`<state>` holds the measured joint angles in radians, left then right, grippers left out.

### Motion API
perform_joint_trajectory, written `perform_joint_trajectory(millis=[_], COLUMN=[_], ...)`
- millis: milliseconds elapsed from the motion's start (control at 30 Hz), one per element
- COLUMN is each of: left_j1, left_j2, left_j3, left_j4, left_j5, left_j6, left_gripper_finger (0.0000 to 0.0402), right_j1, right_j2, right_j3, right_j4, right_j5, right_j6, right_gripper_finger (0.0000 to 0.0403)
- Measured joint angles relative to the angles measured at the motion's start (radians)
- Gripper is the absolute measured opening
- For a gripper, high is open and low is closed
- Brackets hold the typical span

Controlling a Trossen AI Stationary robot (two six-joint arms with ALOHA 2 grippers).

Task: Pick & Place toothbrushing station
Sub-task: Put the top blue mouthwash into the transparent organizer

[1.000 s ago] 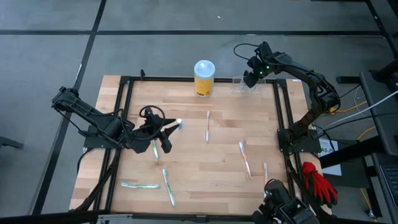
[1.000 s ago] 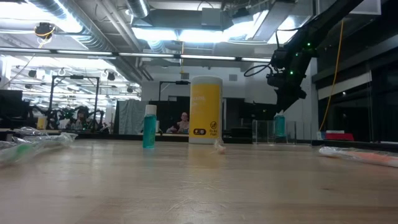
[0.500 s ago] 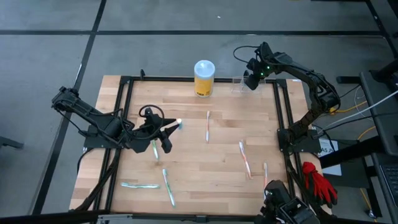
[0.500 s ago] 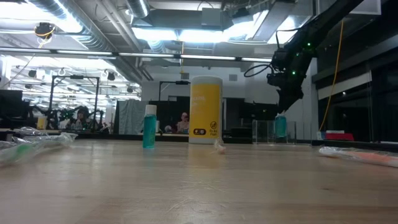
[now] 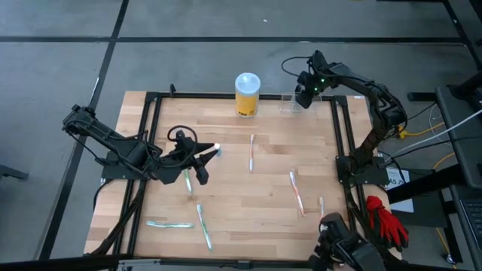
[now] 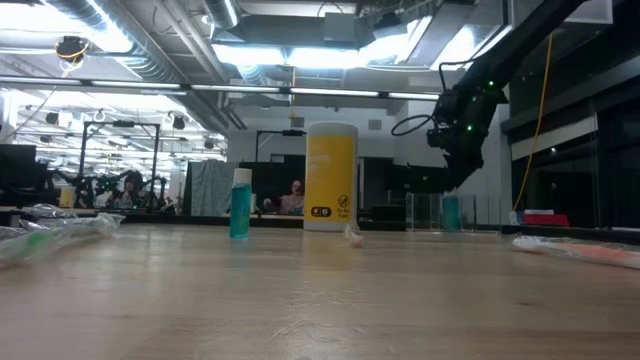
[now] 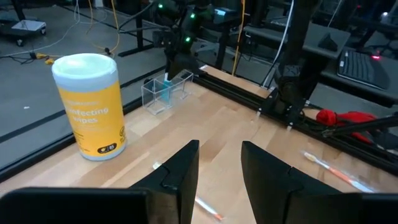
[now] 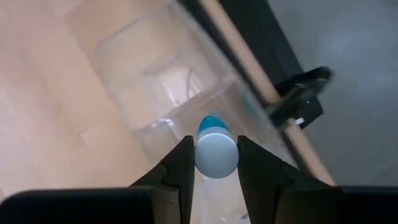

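The toothbrushing station, a low clear plastic holder (image 5: 287,103), stands at the table's far right edge; it also shows in the low view (image 6: 422,212) and the left wrist view (image 7: 155,96). My right gripper (image 5: 303,95) is right above it, shut on a small teal bottle with a white cap (image 8: 216,152), whose body reaches down inside the holder (image 6: 451,212). My left gripper (image 5: 208,165) is open and empty, high over the table's left middle, near a second small teal bottle (image 6: 240,203). My right gripper pinches the small bottle at its white cap (image 8: 216,163), one finger on either side. The fingers come from above, pointing down. The bottle hangs upright with its teal body inside the clear holder (image 8: 155,81). Whether its bottom rests on the holder's floor, I cannot tell.
A yellow canister with a white lid (image 5: 247,94) stands at the far edge, left of the holder. Several toothbrushes lie flat on the wood, among them one in the middle (image 5: 251,153), one at the right (image 5: 296,192) and one near the front (image 5: 203,226). A black frame (image 5: 337,128) borders the table.
My right gripper has gone down over the clear holder, still shut on the small teal bottle. The bottle has stayed upright and now sits lower inside the holder.
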<state>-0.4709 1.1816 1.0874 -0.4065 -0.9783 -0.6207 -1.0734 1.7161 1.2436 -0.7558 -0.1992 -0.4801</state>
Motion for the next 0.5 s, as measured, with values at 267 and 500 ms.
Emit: perform_joint_trajectory(millis=[267, 500], left_j1=[0.032, 0.059], left_j2=[0.000, 0.000], left_j3=[0.000, 0.000], left_j4=[0.032, 0.047], left_j5=[0.005, 0.044], left_j6=[0.030, 0.049], left_gripper_finger=[0.0115, 0.0115], right_j1=[-0.035, -0.034], right_j2=[-0.001, 0.022], right_j3=[0.008, 0.009], right_j4=[-0.009, -0.021], right_j5=[-0.030, -0.054], right_j6=[-0.007, -0.028], right_gripper_finger=[0.0101, 0.0101])
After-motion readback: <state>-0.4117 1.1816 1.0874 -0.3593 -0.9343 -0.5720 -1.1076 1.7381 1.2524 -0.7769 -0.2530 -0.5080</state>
